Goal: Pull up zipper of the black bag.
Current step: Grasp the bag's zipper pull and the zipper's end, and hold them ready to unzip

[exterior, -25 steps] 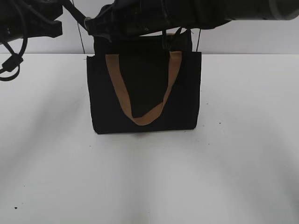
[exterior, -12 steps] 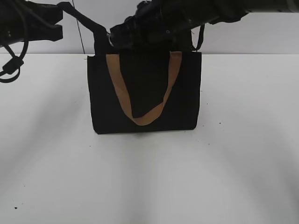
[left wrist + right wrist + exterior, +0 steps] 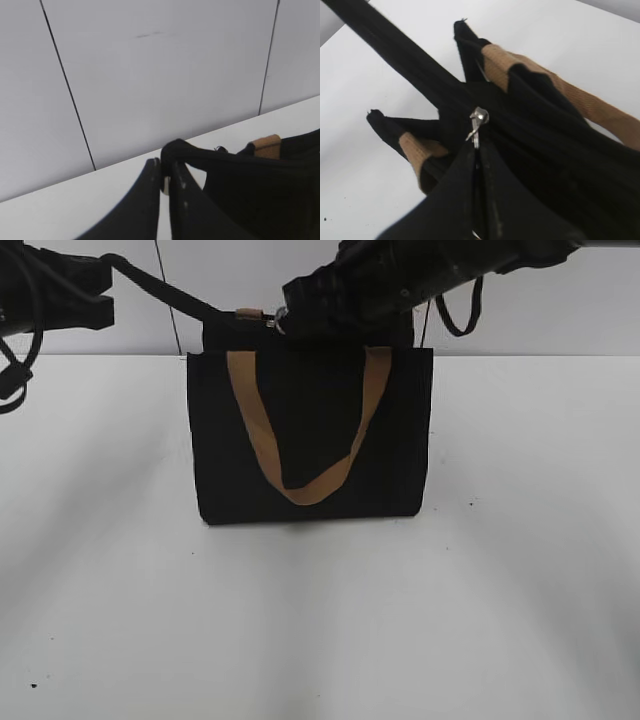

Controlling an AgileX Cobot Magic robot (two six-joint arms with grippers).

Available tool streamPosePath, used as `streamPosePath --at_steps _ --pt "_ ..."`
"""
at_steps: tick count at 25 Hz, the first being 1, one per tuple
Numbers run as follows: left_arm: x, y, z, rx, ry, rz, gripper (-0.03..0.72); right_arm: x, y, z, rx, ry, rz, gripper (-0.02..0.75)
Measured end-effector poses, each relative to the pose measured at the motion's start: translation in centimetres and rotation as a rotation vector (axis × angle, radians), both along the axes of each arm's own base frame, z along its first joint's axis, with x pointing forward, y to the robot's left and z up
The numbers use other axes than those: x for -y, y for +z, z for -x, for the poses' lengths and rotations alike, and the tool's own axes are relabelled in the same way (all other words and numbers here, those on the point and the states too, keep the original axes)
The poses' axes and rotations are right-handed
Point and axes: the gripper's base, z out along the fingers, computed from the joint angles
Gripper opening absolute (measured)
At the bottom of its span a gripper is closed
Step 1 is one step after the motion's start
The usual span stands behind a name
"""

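2 arms are in play over the boxy black fabric bag, which stands upright on the white tabletop with its tan-brown webbing handle drooping in a loop down the front panel. Out at the top left of the exterior view, the left arm sits high and well away from the bag, and a black fabric strip runs taut from it, slanting down to the bag's top left corner. On the left wrist camera, the left gripper has its 2 dark fingers pressed close together, pinching the rolled end of that black strip, with the white wall panels behind it.

Over on the other side, the right arm comes in from the upper right, angling down and across to the bag's top edge, its dark bulk covering the rim there. A small glint of metal shows just at its leading end, near the top left of the bag. The right wrist camera looks straight down the right gripper: its 2 black fingers are drawn almost together, and the small shiny silver zipper pull tab sits right at their tips, on the dark zipper line along the bag's top. The tab looks nipped between the fingertips, though the contact itself is hard to make out. Tan strap ends flank the tab on both sides.
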Motion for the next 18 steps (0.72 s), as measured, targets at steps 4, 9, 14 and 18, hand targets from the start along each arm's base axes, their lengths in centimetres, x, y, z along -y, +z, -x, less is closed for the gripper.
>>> streamPosePath --at_steps 4,9,14,18 --pt "-0.2 -0.1 0.0 -0.005 0.006 -0.003 0.026 1.7 0.4 -0.6 -0.010 -0.035 -0.002 -0.013" --pt "-0.3 -0.3 0.0 -0.028 0.013 -0.016 0.025 2.9 0.8 -0.8 -0.022 -0.048 -0.004 -0.013" --pt "-0.3 -0.4 0.0 -0.041 0.016 -0.025 0.025 4.4 1.5 -0.9 -0.032 -0.070 0.004 -0.013" --pt "-0.3 -0.4 0.0 -0.042 0.016 -0.026 0.025 6.5 1.7 -1.2 -0.067 -0.105 0.016 -0.013"
